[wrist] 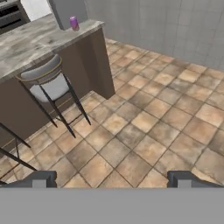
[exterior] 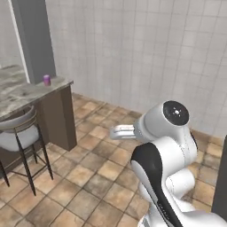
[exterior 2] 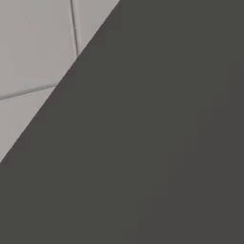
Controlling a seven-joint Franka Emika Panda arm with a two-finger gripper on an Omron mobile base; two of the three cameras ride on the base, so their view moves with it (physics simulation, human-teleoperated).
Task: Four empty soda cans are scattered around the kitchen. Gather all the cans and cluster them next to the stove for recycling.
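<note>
A pink-purple soda can (exterior: 46,80) stands upright near the far corner of a marble counter (exterior: 26,91), close to a grey pillar (exterior: 33,40). The hand view shows the same can (wrist: 74,23) at its top left. My gripper (wrist: 112,179) hangs over the tiled floor, far from the can, open, with nothing between its fingertips (wrist: 41,178). The stove is partly in view at the top-left corner of the hand view.
A grey-cushioned bar stool (exterior: 20,135) with dark metal legs stands at the counter's side; it appears again in the hand view (wrist: 48,83). Brown tile floor (exterior: 88,177) spreads between the counter and the tiled wall. A dark flat surface (exterior 2: 157,152) sits very close in the right base view.
</note>
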